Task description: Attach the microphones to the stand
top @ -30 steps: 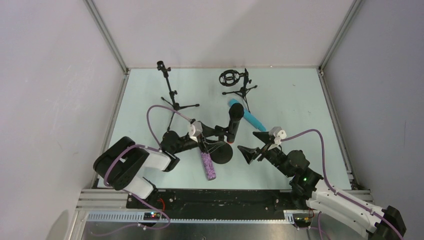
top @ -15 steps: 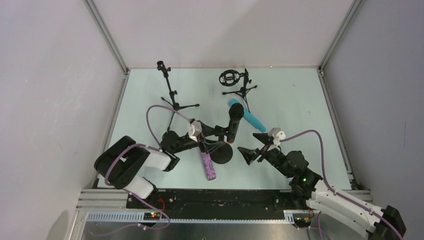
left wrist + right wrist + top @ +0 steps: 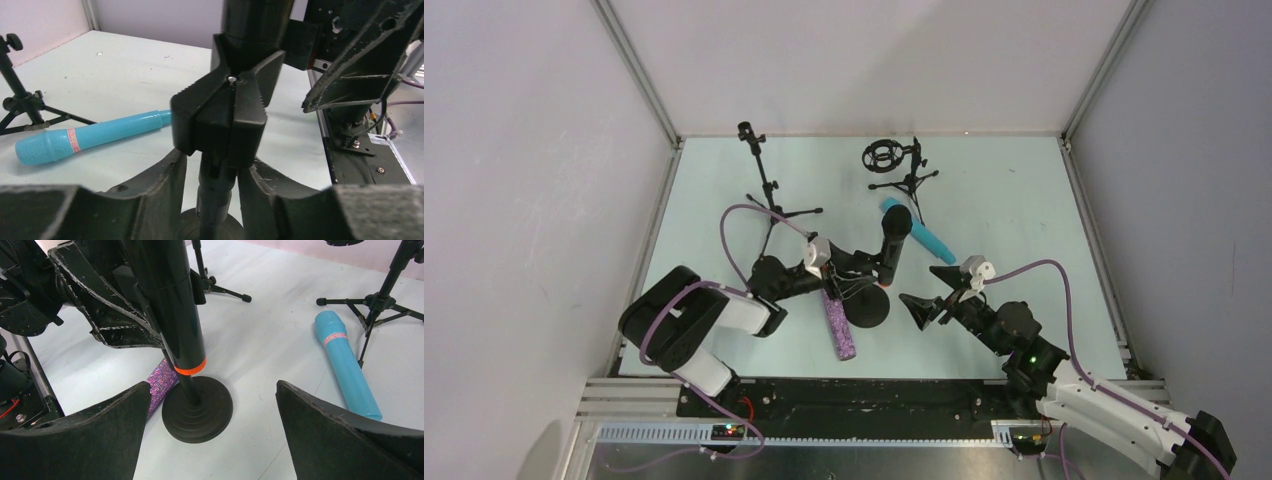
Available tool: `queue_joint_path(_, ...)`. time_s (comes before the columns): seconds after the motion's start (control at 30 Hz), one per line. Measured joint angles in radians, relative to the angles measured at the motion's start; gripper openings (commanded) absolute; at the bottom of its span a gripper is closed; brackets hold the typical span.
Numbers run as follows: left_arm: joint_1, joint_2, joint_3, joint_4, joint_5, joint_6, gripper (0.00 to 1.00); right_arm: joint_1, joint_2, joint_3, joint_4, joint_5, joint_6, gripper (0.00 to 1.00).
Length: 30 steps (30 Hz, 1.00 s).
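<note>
Black microphone [image 3: 894, 235] stands upright in the round-base stand [image 3: 865, 306]. My left gripper [image 3: 856, 270] straddles the stand's stem, half closed; can't tell if it pinches. Right gripper [image 3: 927, 290] is spread wide and empty, right of the stand. Purple microphone [image 3: 840, 328] lies left of the stand's base, nearer my left arm.

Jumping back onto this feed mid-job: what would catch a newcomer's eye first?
The long black microphone with an orange-red ring stands upright in the black round-base stand at mid-table, with the left gripper straddling its post. A purple glitter microphone lies beside the base, a turquoise-blue microphone farther back right, and the right gripper hangs open nearby.
</note>
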Motion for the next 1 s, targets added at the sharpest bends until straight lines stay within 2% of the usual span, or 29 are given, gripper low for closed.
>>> queue_joint_path(0.17,0.001,0.005,0.002,0.014,0.032,-0.012,0.05,0.0,0.001,0.0,0.0,0.0,0.0,0.99)
queue_joint_path(0.23,0.004,0.007,0.002,0.018,0.041,-0.018,0.01,0.0,0.002,0.0,0.0,0.0,-0.001,0.99)
queue_joint_path(0.73,0.005,-0.016,0.009,-0.008,0.068,-0.027,0.0,0.0,0.055,-0.001,0.001,-0.003,-0.045,0.99)
queue_joint_path(1.0,-0.018,-0.068,0.009,-0.035,0.068,-0.048,0.0,0.0,0.107,-0.015,0.04,-0.069,-0.062,0.99)
